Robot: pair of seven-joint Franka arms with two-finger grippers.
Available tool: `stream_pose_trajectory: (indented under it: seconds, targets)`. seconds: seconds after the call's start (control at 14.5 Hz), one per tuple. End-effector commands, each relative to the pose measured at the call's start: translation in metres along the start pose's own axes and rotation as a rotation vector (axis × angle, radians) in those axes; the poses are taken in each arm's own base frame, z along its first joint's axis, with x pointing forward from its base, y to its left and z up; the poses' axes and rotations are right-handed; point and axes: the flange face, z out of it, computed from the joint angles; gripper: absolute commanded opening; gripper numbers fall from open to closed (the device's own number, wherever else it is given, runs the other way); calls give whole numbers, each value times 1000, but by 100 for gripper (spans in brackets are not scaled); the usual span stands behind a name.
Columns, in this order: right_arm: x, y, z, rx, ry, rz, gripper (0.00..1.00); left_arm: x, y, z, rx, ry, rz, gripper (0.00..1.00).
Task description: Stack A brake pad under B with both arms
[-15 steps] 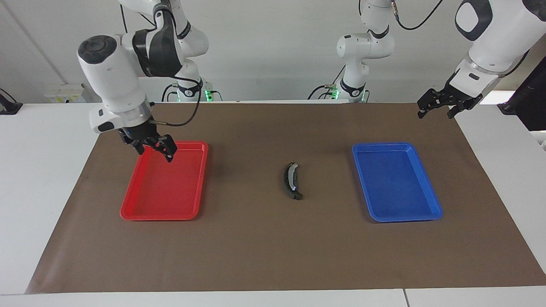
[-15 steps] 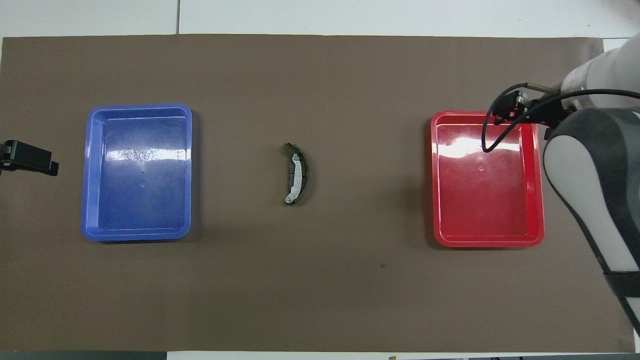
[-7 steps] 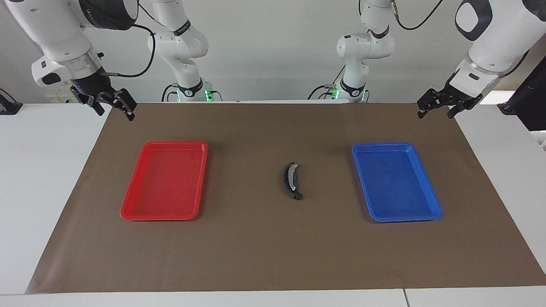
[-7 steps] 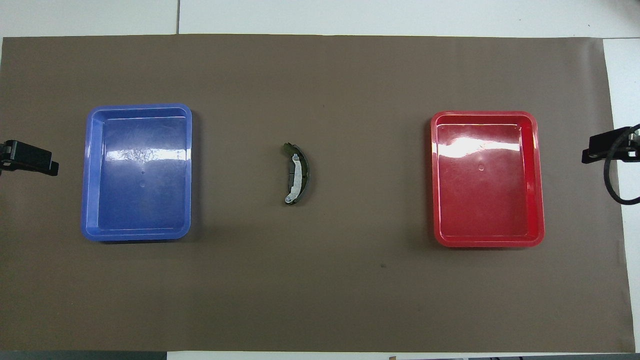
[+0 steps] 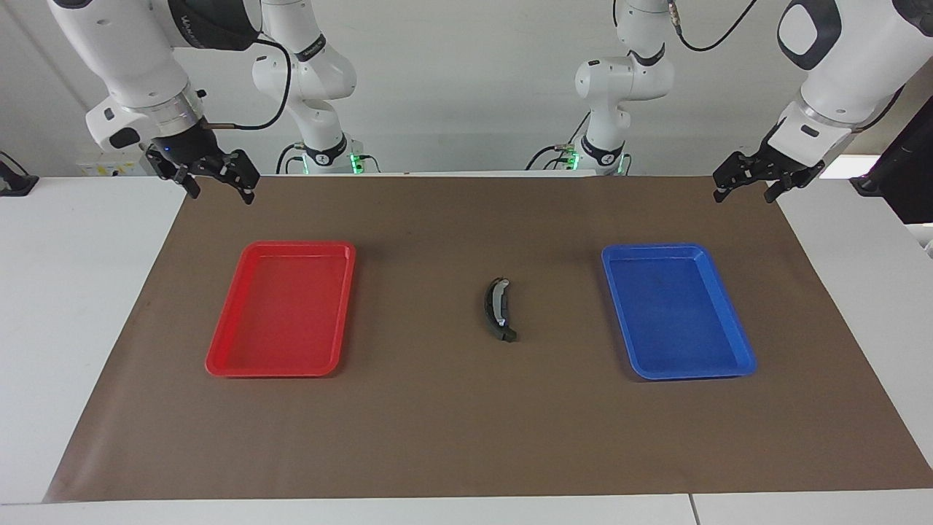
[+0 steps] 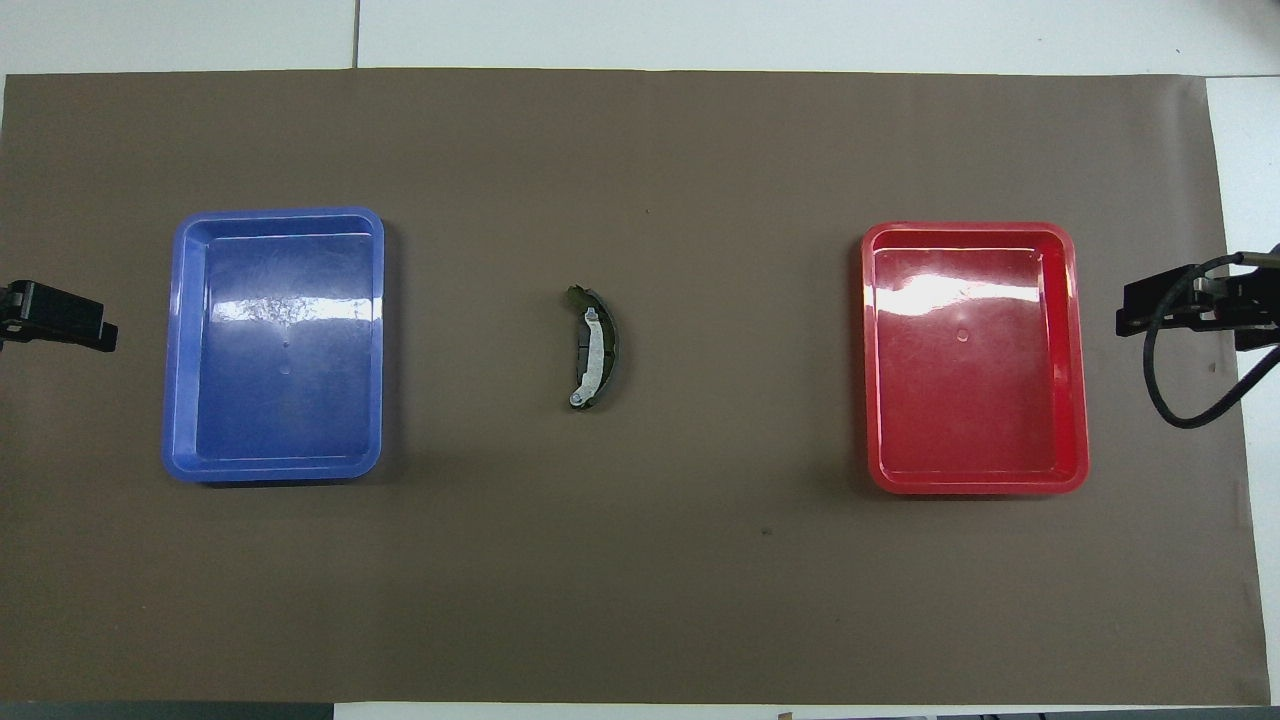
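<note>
b point(image 5: 498, 310) lies mid-mat between red tray point(image 5: 219, 361) and blue tray point(image 5: 736, 364), unmoved. right gripper point(image 5: 216, 176), fingers spread and empty, has drifted back inward near the mat's corner; left gripper point(image 5: 752, 180), also spread, waits at its corner.

A plain pale wall point(image 5: 466, 87) rises past a white table point(image 5: 73, 292) covered by brown paper point(image 5: 437, 423).

Red tray point(image 5: 219, 362), blue tray point(image 5: 740, 359), brown mat point(image 5: 437, 437)

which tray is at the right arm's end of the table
The red tray, at the right arm's end; the blue tray lies at the left arm's end.
</note>
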Motion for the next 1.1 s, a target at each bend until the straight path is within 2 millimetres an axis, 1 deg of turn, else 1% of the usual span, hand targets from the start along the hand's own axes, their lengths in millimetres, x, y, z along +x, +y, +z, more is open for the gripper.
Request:
stream_pose_trajectory:
  seconds: [0.0,0.14,0.76,0.96,1.03]
  targets:
    - [2,1,-5,-14,-6,-60,100,-9,-1,0,17,6,-12,100]
    - [1,0,-5,-13,-3,-88,100,-10,-1,0,17,6,-12,100]
    - [-1,0,-2,3,-3,-81,100,-9,-1,-1,18,9,-12,100]
    - [0,3,-1,4,4,-76,100,-9,-1,-1,18,9,-12,100]
    - [1,1,-2,4,6,-79,100,-9,-1,-1,18,9,-12,100]
